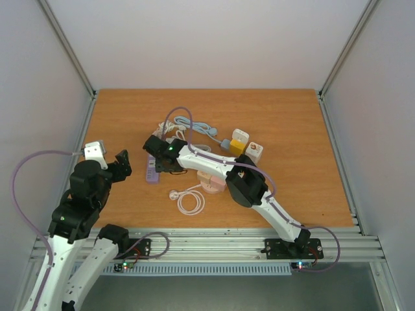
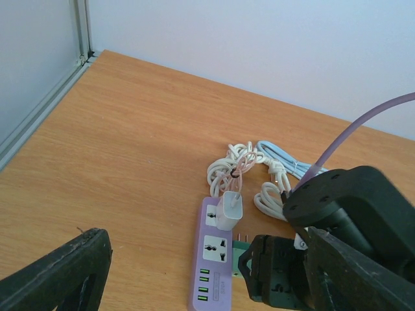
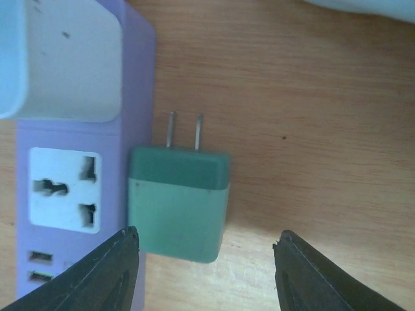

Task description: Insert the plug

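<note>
1. Plug (image 3: 178, 208) lies flat, touching purple power strip (image 3: 65, 139), beside free socket (image 3: 63, 189)
2. Right gripper (image 3: 206, 253) wide open over it, holding nothing
3. Centre jaws on body sides, close squarely, avoid nudging strip

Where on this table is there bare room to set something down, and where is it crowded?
Bare table along the back wall beyond the cables, and the right side past the chargers. Crowded mid-table: power strip, green plug, cables, right gripper.
</note>
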`<control>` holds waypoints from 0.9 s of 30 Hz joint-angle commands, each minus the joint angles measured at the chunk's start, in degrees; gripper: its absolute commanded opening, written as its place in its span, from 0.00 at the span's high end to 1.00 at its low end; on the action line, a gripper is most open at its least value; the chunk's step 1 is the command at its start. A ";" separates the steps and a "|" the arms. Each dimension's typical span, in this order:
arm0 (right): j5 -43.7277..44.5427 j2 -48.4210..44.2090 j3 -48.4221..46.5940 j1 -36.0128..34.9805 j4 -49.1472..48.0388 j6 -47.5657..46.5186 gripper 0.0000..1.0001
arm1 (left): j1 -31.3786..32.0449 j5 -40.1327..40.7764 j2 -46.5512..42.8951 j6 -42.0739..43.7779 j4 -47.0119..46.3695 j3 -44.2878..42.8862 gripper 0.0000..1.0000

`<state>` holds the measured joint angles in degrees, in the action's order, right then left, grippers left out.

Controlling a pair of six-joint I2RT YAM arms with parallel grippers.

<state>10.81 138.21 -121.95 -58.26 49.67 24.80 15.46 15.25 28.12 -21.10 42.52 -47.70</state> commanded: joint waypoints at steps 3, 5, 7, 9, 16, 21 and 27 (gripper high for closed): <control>-0.15 3.37 -4.58 -0.55 1.22 -0.97 0.41 | -0.08 0.25 0.22 0.98 -3.55 0.73 0.18; -0.45 4.39 -5.69 -0.56 1.60 -1.38 0.41 | -0.25 0.46 0.67 0.86 -3.44 0.65 0.18; -0.18 4.89 -6.09 -0.54 1.83 -1.53 0.41 | -0.43 0.49 1.15 0.80 -3.40 0.59 0.18; -0.14 5.24 -6.17 -0.45 1.76 -1.76 0.41 | -0.59 0.40 1.61 0.72 -3.31 0.54 0.18; 1.04 6.34 -6.37 0.20 1.64 -1.95 0.41 | -0.89 0.25 2.92 0.58 -3.22 0.44 0.18; 2.78 6.17 -6.58 0.25 1.41 -3.08 0.43 | -0.98 0.14 3.21 0.45 -3.16 0.43 0.18; 4.79 8.52 -10.23 0.25 3.01 -5.18 0.44 | -0.99 0.14 3.25 0.45 -3.07 0.51 0.18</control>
<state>12.32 144.29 -128.51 -58.13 51.07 21.58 14.70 15.25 31.16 -20.93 42.33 -47.59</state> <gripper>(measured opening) 0.562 0.823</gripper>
